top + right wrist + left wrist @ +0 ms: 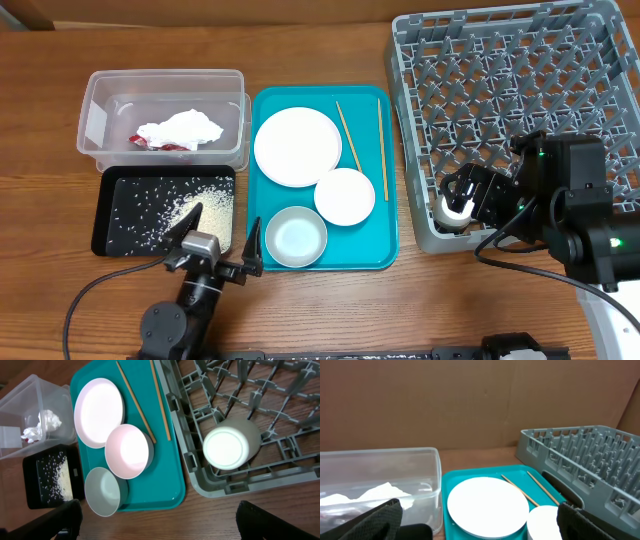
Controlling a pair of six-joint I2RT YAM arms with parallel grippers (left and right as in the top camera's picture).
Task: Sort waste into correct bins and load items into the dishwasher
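The clear tub (165, 78) holds the white napkin (180, 128) and the red wrapper (160, 145). The black tray (110, 215) holds loose rice (205, 212). A large plate (297, 146), a smaller dish (345, 196), a bowl (296, 238) and two chopsticks (348, 135) lie on the teal tray (385, 250). A small white cup (230, 445) stands upside down in the near left corner of the grey rack (510, 90). My left gripper (222, 228) is open and empty between the black tray and the bowl. My right gripper (458, 195) is open above the cup.
The rack's upright pegs fill the right side of the table. The teal tray's edge runs close beside the rack (280, 400). The clear tub (380, 455) stands behind the black tray. Bare wood lies along the front edge.
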